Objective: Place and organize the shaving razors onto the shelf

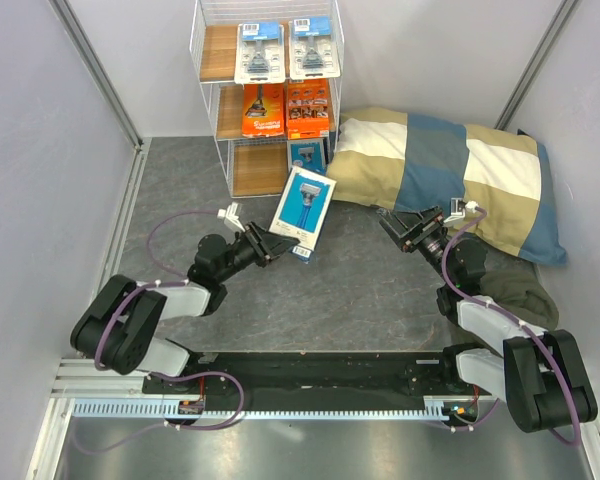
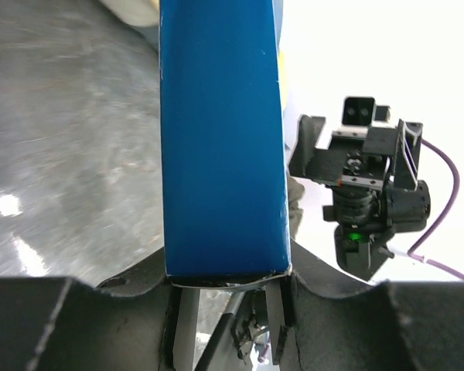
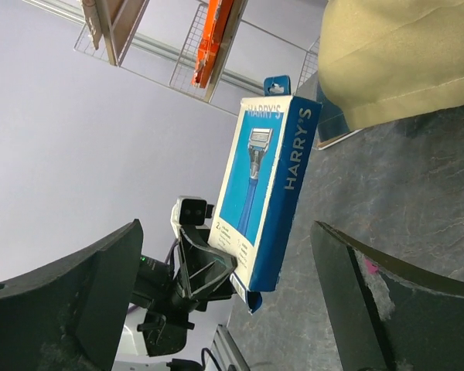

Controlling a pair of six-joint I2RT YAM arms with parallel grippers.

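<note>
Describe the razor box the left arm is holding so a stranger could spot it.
Find the white wire shelf at the back. Just in front of its bottom tier, the left gripper holds a blue razor box by its lower end. It is the only pack off the shelf, tilted.

Blue razor box (image 1: 303, 212); orange packs (image 1: 263, 110); white wire shelf (image 1: 218, 55); blue-beige checked pillow (image 1: 450, 165); grey table (image 1: 360, 290).

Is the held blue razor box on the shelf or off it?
Off: the left gripper holds the blue razor box in air, short of the shelf.
</note>
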